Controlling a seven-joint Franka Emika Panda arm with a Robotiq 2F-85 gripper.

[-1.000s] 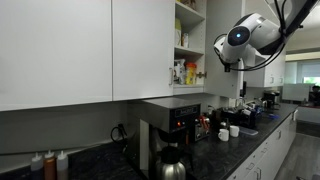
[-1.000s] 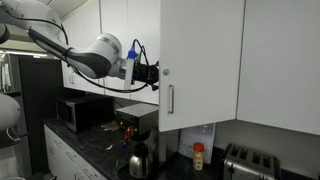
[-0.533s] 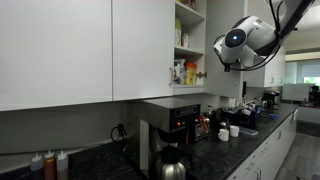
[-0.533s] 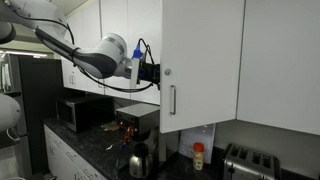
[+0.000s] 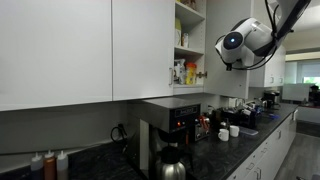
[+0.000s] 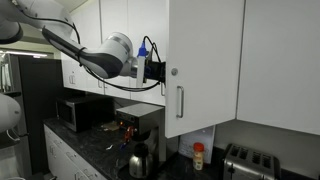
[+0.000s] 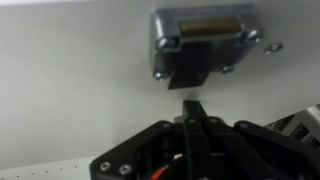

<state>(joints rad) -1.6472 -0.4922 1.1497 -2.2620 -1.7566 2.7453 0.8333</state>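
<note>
- Wrist view up close: the jaws are pinched fully shut, fingertips [image 7: 190, 112] pressed together with nothing between them.
- Dead ahead at 12 o'clock from those tips is a metal catch [image 7: 200, 42] screwed onto a white panel [image 7: 70, 90]. The tips sit just short of it, and I can't tell if they actually touch.
- In an exterior view the arm [image 6: 100, 55] reaches in from 9 o'clock. Its front end disappears behind the free edge of the cabinet door [image 6: 205, 60], which stands partly swung out from the row of cupboards.
- The door's handle [image 6: 180, 101] is a vertical bar at roughly 5 o'clock from where the arm meets the door edge.
- From the opposite side, the arm's wrist hangs at 3 o'clock of the open cabinet [image 5: 190, 40]. Its shelves show, with some bottles [image 5: 185, 72] on the lower one.
- Down at 6 o'clock from the cabinet, on the dark surface [image 5: 110, 165]: a coffee machine [image 5: 175, 122] with a steel carafe [image 5: 170, 160] in front of it.
- A few mugs [image 5: 228, 131] are off at 3 o'clock of the machine and sauce bottles [image 5: 50, 165] are way over at 9 o'clock.
- Farther along in an exterior view there's a microwave [image 6: 82, 112] below the arm, a spice jar [image 6: 198, 156] under the door, and a toaster [image 6: 248, 160] at 3 o'clock of the jar.
</note>
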